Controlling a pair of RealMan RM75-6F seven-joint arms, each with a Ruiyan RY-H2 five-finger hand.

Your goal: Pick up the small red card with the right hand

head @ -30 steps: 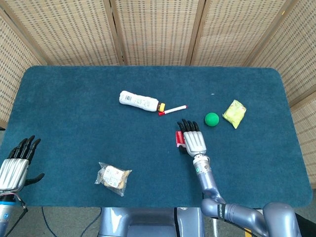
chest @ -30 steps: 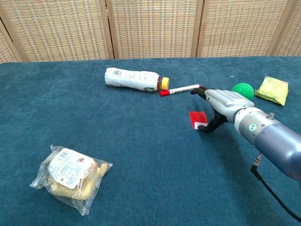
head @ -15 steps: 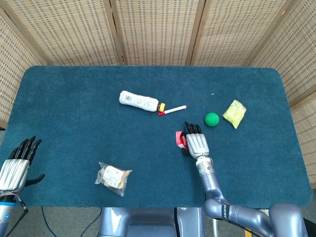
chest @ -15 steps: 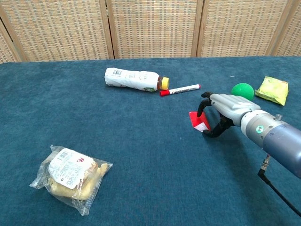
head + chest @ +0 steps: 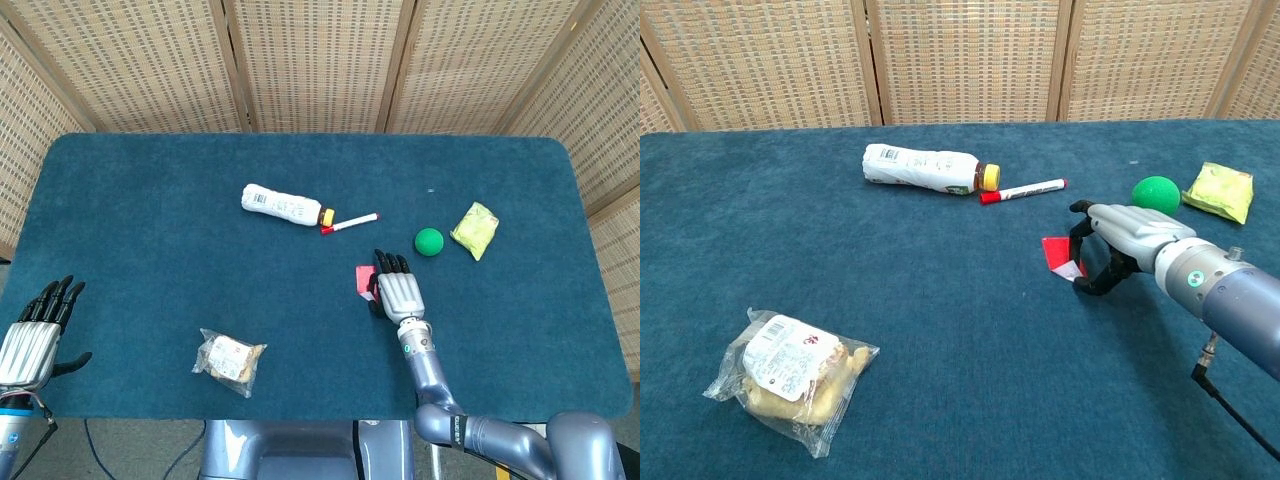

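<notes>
Head view: the blue table has bare felt in front of and left of the right hand, which curls over the small red card's right edge, fingertips touching it near the table's middle; a firm grasp cannot be told.

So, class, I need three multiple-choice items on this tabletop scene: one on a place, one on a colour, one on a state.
1. The marker's red cap end lies next to?
A. bottle's yellow cap
B. snack bag
C. yellow packet

2. The ball's colour?
A. red
B. green
C. blue

3. The right hand is?
A. far from the card
B. curled around the small red card
C. holding the ball

Key: 1 A, the marker nearly meets the bottle. 2 B, the ball is green. 3 B, the right hand has fingers curled around the small red card.
</notes>
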